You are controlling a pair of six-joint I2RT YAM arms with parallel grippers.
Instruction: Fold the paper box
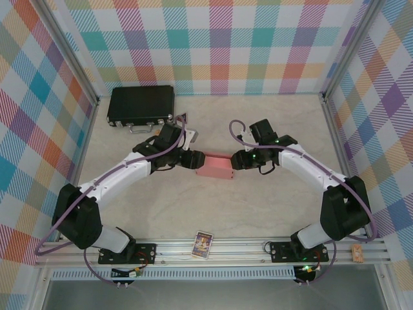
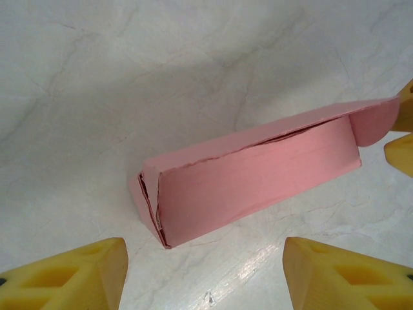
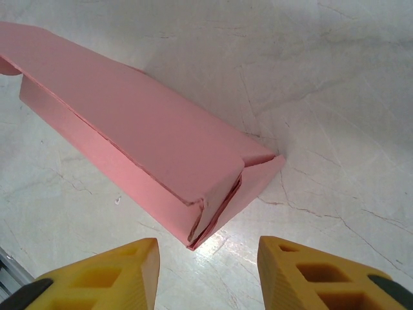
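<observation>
Left hand (image 2: 205, 263) near paper box (image 2: 258, 174)

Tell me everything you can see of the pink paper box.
The paper box is salmon-pink thin card, folded into a long, narrow box lying flat on the marbled table. Its long seam gapes; the end flaps sit loose, and a rounded flap sticks out at one end. The left gripper and right gripper stand open at its ends, not gripping it.

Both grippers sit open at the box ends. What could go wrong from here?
The rounded tab at the paper box end by the right gripper sticks out untucked and may spring open. The long seam gapes, so a squeeze from it or the left gripper could buckle the card.
</observation>
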